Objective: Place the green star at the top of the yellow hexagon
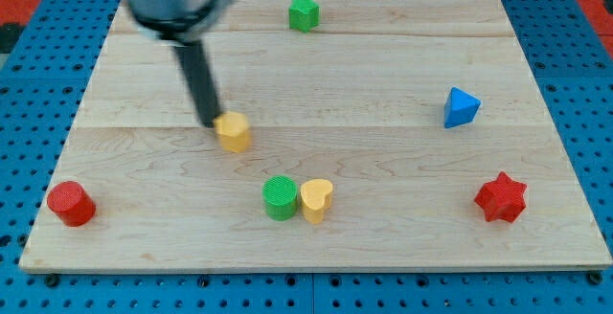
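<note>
My tip (210, 123) sits just left of the yellow hexagon (234, 132), touching it. The green star (305, 13) lies beyond, at the board's (383, 247) far edge. Nearer, the green cylinder (281, 197) and yellow heart (316, 200) touch (heart on the right). The blue triangle (461, 107) lies far right, the red star (501, 197) near right, and the red cylinder (71, 204) near left.

A blue triangle (461, 108) sits at the desk's (383, 228) right. A red star (501, 197) lies below it. A green cylinder (281, 197) touches a yellow heart (316, 200) at bottom centre. A red cylinder (71, 204) sits bottom left.
</note>
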`<state>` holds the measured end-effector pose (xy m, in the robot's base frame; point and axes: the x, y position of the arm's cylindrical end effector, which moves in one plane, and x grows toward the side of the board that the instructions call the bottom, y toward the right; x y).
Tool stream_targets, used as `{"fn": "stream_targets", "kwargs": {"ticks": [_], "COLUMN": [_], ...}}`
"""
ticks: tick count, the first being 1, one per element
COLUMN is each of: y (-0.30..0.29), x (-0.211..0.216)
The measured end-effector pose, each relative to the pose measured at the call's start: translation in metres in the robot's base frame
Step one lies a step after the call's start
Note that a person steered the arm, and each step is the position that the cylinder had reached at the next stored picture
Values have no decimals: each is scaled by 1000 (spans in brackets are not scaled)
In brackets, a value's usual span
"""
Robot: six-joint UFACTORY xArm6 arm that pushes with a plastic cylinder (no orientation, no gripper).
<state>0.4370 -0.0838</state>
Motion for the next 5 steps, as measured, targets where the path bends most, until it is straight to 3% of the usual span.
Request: {"fn": "stream_targets", "kwargs": {"ticks": [1,2,3,5], "y": [26,43,56,136], "x": [6,54,16,-181]}}
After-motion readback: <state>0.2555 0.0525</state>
